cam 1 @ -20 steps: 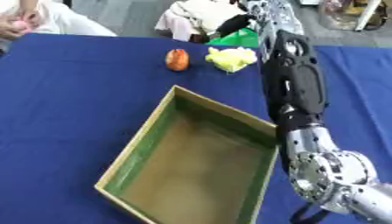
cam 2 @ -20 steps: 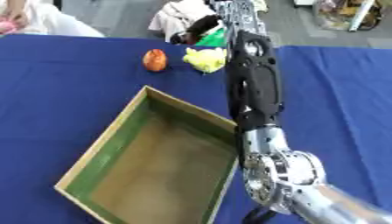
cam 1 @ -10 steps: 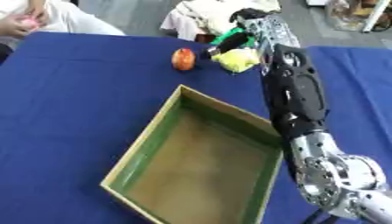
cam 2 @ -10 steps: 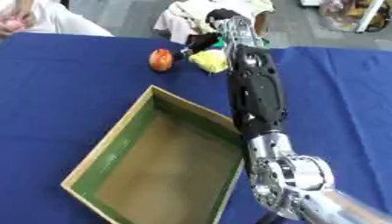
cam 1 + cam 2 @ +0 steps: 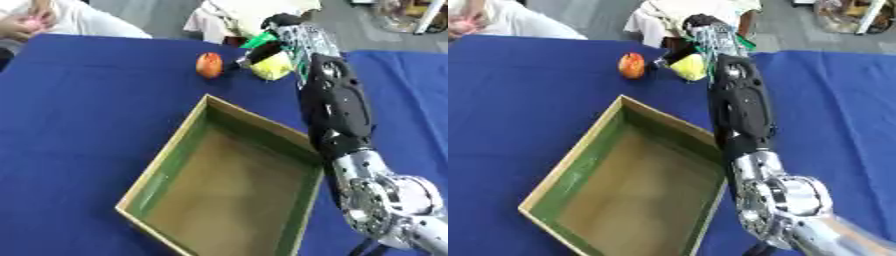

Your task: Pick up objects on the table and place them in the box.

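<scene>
Blue cloth covers the table (image 5: 87, 125), with the empty box (image 5: 166, 167) lying open near us.
Right hand (image 5: 284, 37) reaches far across to the yellow thing (image 5: 273, 67), beside the red fruit (image 5: 208, 65); something green (image 5: 258, 41) shows behind. Arm hides the fingers, so I cannot tell its grip.
</scene>
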Tool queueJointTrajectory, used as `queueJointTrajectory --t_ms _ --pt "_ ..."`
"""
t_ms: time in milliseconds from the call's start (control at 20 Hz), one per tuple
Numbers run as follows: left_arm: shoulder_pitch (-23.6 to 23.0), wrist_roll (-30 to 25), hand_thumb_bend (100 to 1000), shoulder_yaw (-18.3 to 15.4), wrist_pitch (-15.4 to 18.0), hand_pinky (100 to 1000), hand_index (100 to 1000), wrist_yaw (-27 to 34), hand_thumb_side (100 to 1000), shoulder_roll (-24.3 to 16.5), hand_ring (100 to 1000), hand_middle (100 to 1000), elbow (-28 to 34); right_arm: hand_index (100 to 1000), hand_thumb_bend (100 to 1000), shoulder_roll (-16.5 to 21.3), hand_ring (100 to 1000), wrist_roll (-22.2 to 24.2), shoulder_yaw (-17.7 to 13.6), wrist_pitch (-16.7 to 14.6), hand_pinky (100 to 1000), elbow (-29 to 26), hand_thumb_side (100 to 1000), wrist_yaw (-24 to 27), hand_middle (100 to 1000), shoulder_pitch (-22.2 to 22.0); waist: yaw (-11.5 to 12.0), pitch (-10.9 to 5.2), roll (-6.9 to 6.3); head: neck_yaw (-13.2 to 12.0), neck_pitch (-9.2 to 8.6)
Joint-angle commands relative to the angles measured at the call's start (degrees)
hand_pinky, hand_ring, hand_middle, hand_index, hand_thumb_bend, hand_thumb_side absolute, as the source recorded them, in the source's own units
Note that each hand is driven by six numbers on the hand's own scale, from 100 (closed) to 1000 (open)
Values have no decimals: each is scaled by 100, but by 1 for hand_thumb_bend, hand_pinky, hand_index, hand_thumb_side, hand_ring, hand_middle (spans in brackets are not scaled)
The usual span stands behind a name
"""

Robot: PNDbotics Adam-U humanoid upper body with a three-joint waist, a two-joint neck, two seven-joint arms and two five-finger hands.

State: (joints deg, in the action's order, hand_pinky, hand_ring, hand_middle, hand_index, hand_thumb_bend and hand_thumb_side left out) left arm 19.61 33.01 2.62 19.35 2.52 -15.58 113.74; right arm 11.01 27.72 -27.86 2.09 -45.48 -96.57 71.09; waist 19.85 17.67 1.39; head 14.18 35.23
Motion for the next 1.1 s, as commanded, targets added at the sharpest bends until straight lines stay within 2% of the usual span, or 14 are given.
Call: queueJointTrajectory --t_ms 50,250,400,650,900,1100 --pt "19 -30 518 -2 0 670 831 20 784 -26 783 790 85 978 949 158 1000 24 -6 53 885 -127 694 25 934 158 8 -89 -34 -29 42" --pt "6 -39 512 7 -8 668 831 42 789 -30 782 789 85 915 864 158 997 3 -105 13 864 -445 681 136 843 258 28 -50 -25 -52 61" --pt "10 -48 509 13 -10 667 831 59 792 -36 780 788 85 913 813 172 1000 68 -166 -36 863 -650 710 200 854 341 22 -1 -16 -70 50" --pt "53 -58 504 15 -10 666 830 81 796 -61 780 787 85 931 809 187 1000 285 -313 -65 865 -957 738 133 861 477 37 108 -8 -110 0" --pt "84 -63 497 16 -27 664 830 103 801 -103 778 787 85 954 748 239 1000 728 -433 -83 880 -1144 729 51 887 578 48 224 -6 -135 -25" --pt "71 -63 493 13 -47 663 830 115 806 -135 777 786 85 974 710 335 1000 1153 -453 -21 888 -1103 723 68 901 609 145 283 35 -145 -13"
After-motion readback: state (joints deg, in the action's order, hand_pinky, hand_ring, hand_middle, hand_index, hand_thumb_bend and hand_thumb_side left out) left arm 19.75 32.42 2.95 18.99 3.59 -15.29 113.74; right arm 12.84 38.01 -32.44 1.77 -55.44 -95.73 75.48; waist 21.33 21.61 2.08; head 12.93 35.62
